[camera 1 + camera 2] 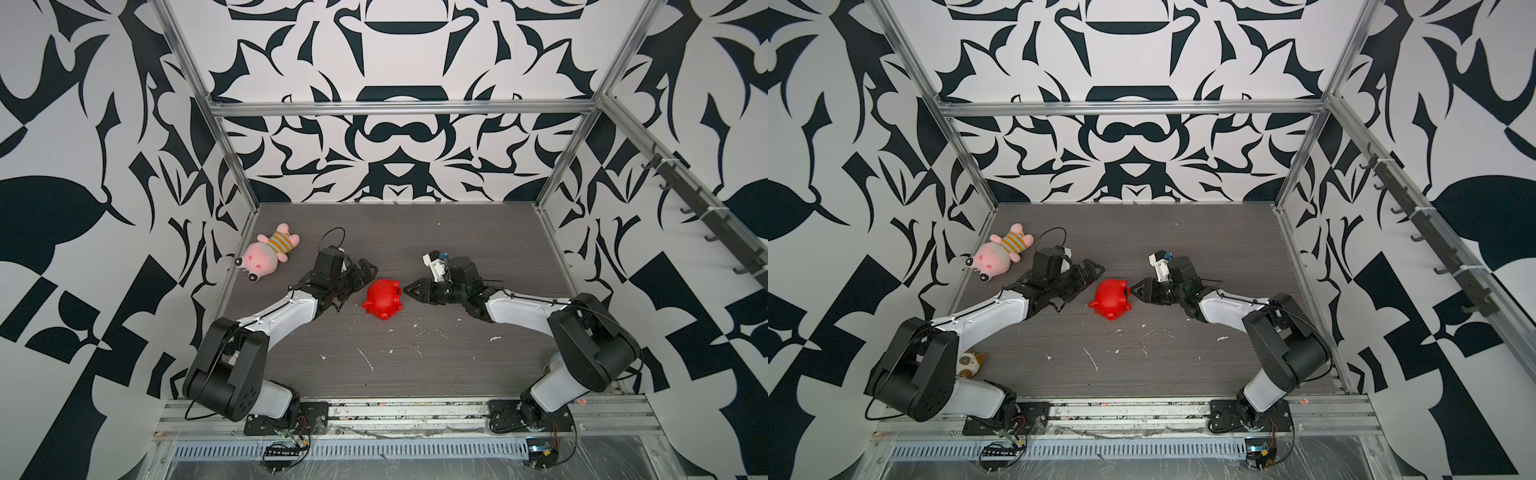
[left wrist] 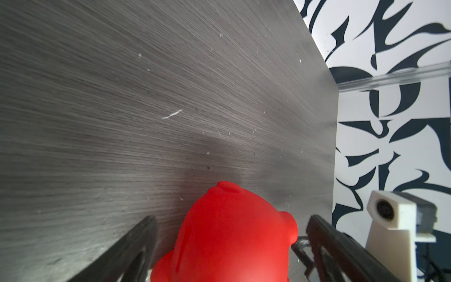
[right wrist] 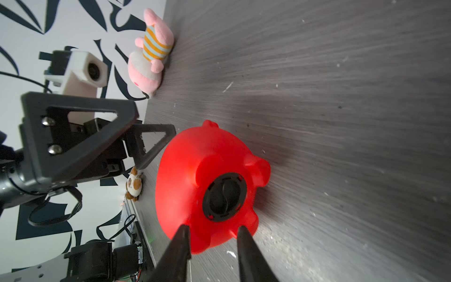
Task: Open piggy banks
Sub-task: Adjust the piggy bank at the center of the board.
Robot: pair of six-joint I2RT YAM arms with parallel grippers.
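Centre: piggy bank [image 1: 382, 298] lying between left hand [image 1: 357, 289] and right hand [image 1: 409, 287], blocking the gap.
Far worktop [image 1: 415, 232]: standing open.
Left edge: plush pig [image 1: 270, 255] occupying the margin.

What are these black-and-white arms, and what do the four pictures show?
These are two robot arms, a left arm and a right arm, fixed at the edge of a table, each ending in a two-fingered gripper. Two pictures look down from two overhead cameras; two come from cameras on the wrists. A red pig, a piggy bank, lies on its side between them, its plug facing the right gripper, whose jaws are slightly apart. The left gripper is wide open, a finger either side of the pig. Nothing is held. A plush pig lies farther back; a small plush sits by the left arm's base.
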